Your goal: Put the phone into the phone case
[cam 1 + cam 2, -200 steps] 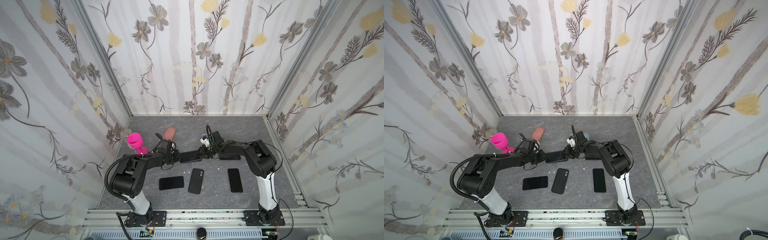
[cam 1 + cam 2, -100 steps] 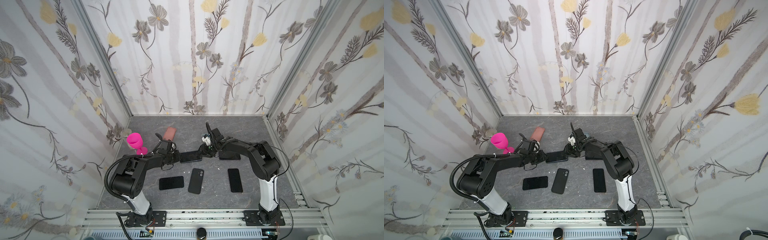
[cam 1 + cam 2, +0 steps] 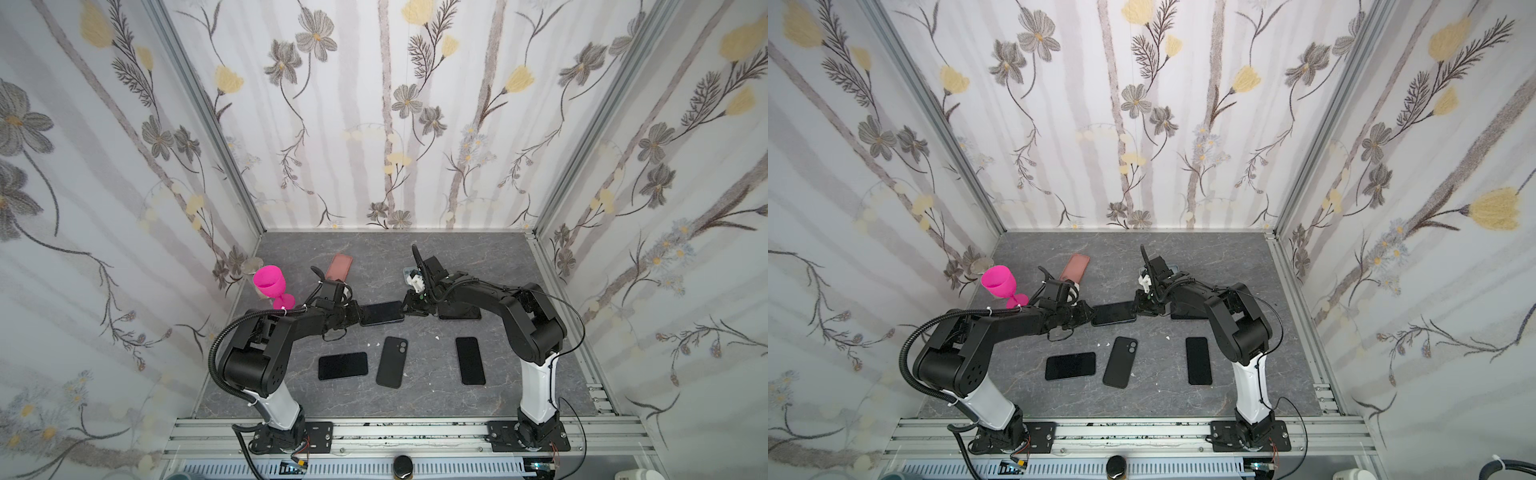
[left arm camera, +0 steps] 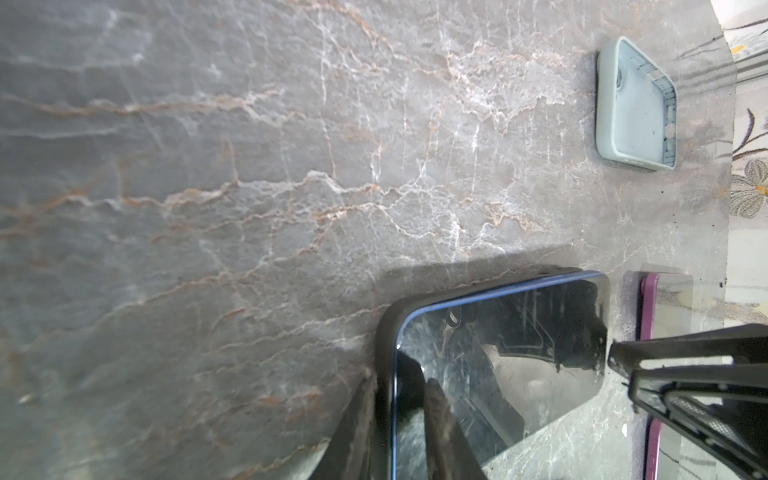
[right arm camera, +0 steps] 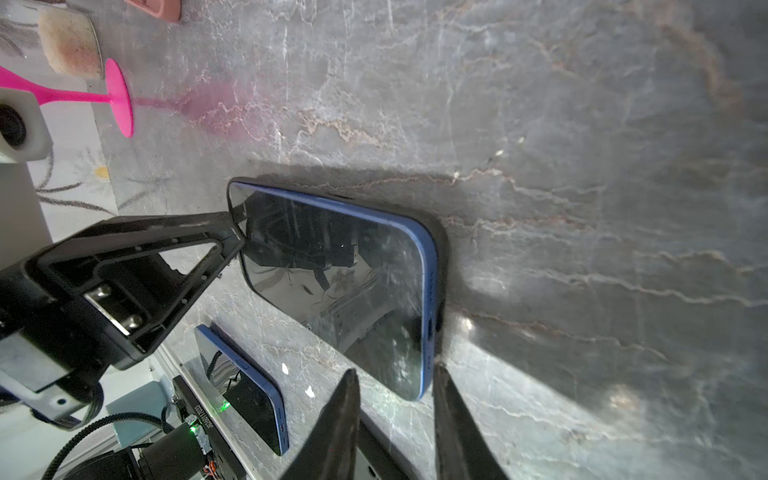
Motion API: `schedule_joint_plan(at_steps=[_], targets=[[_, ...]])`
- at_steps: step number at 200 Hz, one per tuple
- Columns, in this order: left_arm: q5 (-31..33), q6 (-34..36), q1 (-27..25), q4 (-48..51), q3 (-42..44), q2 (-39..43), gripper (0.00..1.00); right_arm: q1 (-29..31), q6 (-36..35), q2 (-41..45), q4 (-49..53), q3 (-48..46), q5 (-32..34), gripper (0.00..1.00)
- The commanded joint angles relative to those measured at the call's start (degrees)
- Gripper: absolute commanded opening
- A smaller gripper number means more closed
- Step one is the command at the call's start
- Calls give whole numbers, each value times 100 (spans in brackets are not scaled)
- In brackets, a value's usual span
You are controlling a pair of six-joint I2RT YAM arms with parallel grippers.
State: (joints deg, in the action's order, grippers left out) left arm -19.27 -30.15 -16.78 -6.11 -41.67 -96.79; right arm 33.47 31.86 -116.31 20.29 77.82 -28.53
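Right hand (image 5: 395, 374), lifted and wider half second ago, is now coming back down, narrowed to pinch on 3 o'clock end of phone (image 3: 381, 312); left hand (image 4: 399, 386) is staying clamped on 9 o'clock end; phone is lying mid-surface (image 3: 490, 257), inside black phone case (image 5: 443, 249); seating probably nearing completion.

Behind the blue phone (image 3: 381, 312) the table (image 3: 374, 257) lies bare. The left gripper (image 3: 357, 314) and right gripper (image 3: 404, 309) block its ends, and three dark phones (image 3: 391, 361) crowd its front.
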Motion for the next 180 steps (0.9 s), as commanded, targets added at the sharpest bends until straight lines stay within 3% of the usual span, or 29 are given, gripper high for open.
schedule_joint_plan(at_steps=[1, 32, 72, 180], targets=[[418, 49, 26, 1059, 45, -86, 25, 45, -70, -98, 51, 8, -82, 20], [362, 58, 23, 1055, 48, -102, 25, 71, -73, -211, 54, 48, -134, 10], [217, 38, 17, 985, 106, -185, 26, 133, -117, -305, 153, 58, -60, 10], [266, 51, 25, 922, 271, -186, 26, 350, -612, -624, 1284, 169, 1342, 9]])
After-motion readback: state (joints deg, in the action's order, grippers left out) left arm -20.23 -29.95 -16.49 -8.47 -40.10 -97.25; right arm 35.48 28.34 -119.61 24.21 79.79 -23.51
